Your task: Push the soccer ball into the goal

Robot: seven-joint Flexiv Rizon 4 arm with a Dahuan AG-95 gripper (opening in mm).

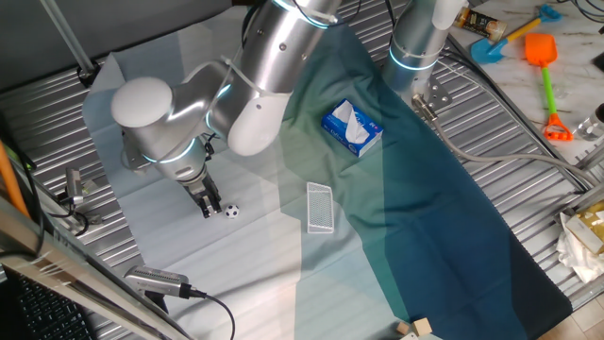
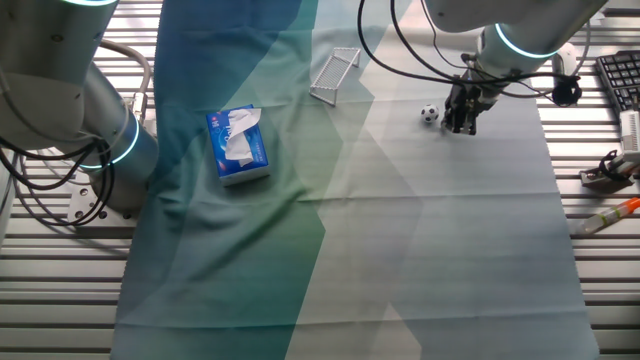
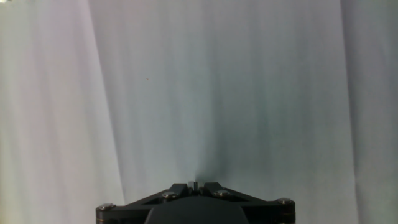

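Observation:
The soccer ball (image 1: pixel 231 211) is a tiny white ball with black patches on the pale cloth; it also shows in the other fixed view (image 2: pixel 429 114). My gripper (image 1: pixel 209 209) stands upright with its tips on or just above the cloth, right beside the ball on the side away from the goal, and the fingers are shut together and empty (image 2: pixel 460 125). The goal (image 1: pixel 321 207) is a small white mesh frame lying on the cloth, a short way beyond the ball (image 2: pixel 334 74). The hand view shows only the closed gripper (image 3: pixel 194 185) and pale cloth; the ball is out of that view.
A blue-and-white tissue box (image 1: pixel 351 127) lies on the teal cloth beyond the goal (image 2: pixel 238 146). A second arm's base (image 1: pixel 415 47) stands at the back. Cameras and cables sit on the metal table edge near my gripper (image 1: pixel 156 280). Toys lie at the far right (image 1: pixel 543 66).

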